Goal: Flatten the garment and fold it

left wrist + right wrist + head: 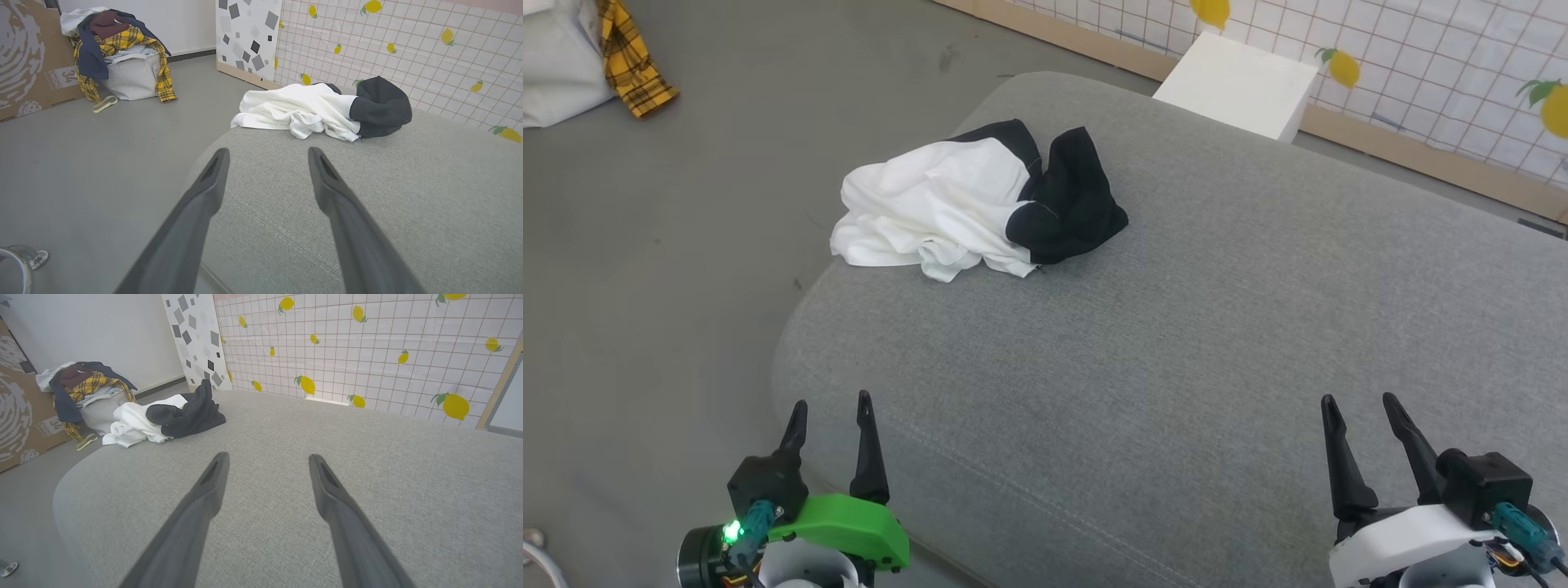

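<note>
Head view looks down on a broad grey upholstered seat [1176, 351] with rounded corners. The garment [964, 204] lies crumpled in a heap at the seat's far left corner. Its white body panel is bunched toward the left and reaches the rim there, and the black cloth is piled on the right side of the heap. Both grippers hang over the near edge, well apart from the heap and from each other. The left gripper [832, 398] is above the near left corner and the right gripper [1358, 397] is at the near right. Each has its two dark fingers spread wide with nothing between them, tips pointing toward the far side. Beyond the seat a white box [1241, 82] stands against a gridded wall [1421, 73] printed with lemons. On the grey floor [102, 155] off to the far left, a white bag [130, 79] is heaped with clothes. A yellow plaid cloth [122, 41] is draped over it, and a cardboard panel [24, 61] stands beside it.
</note>
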Tool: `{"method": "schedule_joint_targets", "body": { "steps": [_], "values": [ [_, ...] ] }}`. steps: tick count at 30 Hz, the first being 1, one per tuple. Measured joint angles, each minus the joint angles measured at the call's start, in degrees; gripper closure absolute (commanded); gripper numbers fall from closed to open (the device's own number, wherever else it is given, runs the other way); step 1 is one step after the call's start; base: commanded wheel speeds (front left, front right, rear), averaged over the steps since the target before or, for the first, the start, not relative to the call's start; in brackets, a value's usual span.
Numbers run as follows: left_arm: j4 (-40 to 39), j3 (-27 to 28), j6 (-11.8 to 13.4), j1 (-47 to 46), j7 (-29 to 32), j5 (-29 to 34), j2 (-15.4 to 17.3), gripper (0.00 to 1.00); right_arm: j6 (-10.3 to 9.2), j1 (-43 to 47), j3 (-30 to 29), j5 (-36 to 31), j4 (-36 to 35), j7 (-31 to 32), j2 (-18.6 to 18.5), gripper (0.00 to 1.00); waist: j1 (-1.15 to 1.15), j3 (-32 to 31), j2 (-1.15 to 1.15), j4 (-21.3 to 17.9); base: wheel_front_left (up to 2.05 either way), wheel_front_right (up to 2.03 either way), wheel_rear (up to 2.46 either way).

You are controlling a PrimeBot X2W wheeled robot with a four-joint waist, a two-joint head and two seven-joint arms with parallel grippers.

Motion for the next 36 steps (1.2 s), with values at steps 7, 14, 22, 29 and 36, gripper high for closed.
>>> {"method": "schedule_joint_targets", "body": {
  "steps": [7, 14, 22, 29, 36],
  "values": [
    [0.9, 0.2, -0.5, -0.5, -0.9, -3.5, 0.0, 0.00, 0.00, 0.0, 0.1, 0.3, -0.2, -0.2, 0.0, 0.00, 0.00, 0.8, 0.00, 0.6, 0.00, 0.00, 0.00],
    [3.5, 1.2, -3.3, -12.4, -0.1, -7.8, 1.9, 0.00, 0.00, -0.1, -0.9, -0.5, -2.6, 0.8, 0.1, 0.00, 0.00, 3.9, 0.00, 0.3, 0.00, 0.00, 0.00],
    [11.8, 4.4, -6.4, -29.5, 6.0, -15.7, 5.0, 0.00, 0.00, -1.8, -2.4, -2.8, -7.1, 3.3, 0.1, 0.00, 0.00, 9.4, 0.00, -1.5, 0.00, 0.00, 0.00],
    [19.5, 7.8, -7.1, -41.6, 16.3, -20.8, 9.6, 0.00, 0.00, -4.1, -3.5, -4.2, -10.6, 4.9, 0.1, 0.00, 0.01, 15.3, 0.00, -5.0, 0.00, 0.00, 0.00],
    [24.0, 9.8, -4.2, -47.7, 30.6, -25.6, 13.2, 0.00, 0.00, -4.6, -4.9, -4.2, -12.1, 5.2, 0.1, 0.00, 0.01, 21.1, 0.00, -9.9, 0.00, 0.00, 0.00]
  ]
}}
